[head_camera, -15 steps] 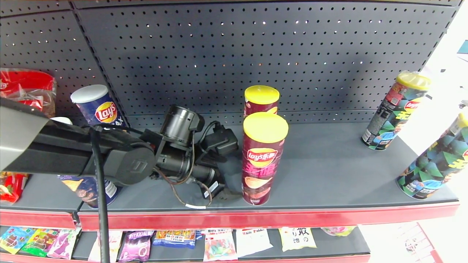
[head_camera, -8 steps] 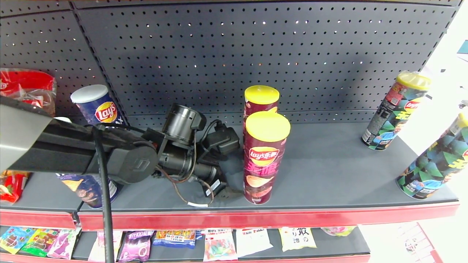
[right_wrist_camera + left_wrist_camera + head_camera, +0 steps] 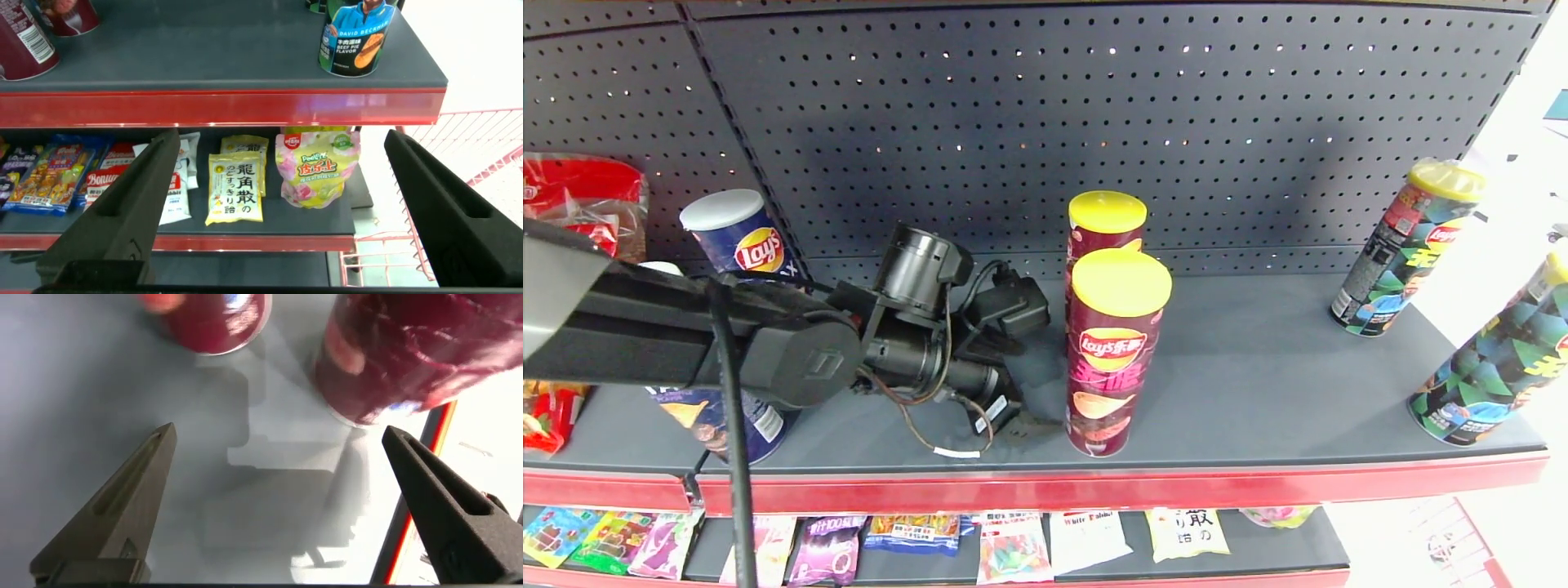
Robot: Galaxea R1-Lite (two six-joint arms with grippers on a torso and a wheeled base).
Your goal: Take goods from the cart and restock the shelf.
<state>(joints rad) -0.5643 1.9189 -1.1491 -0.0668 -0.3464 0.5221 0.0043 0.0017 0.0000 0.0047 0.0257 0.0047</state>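
Left pincer (image 3: 278, 433) gapes empty beside the maroon can (image 3: 1112, 359) on the shelf (image 3: 1258, 384); right pincer (image 3: 282, 135) spread too

Two maroon cans (image 3: 1112, 359) wear yellow lids. The blue can (image 3: 742, 242) has a white lid. Over on the right, the patterned cans (image 3: 1403, 253) show black, teal and blue triangles under yellow lids. The shelf (image 3: 1258, 384) is dark grey with a red front edge, its back panel (image 3: 1094, 122) grey and dotted with holes.

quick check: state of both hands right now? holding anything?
Left hand: open, empty, near the front maroon chip can on the shelf.
Right hand: open, empty.
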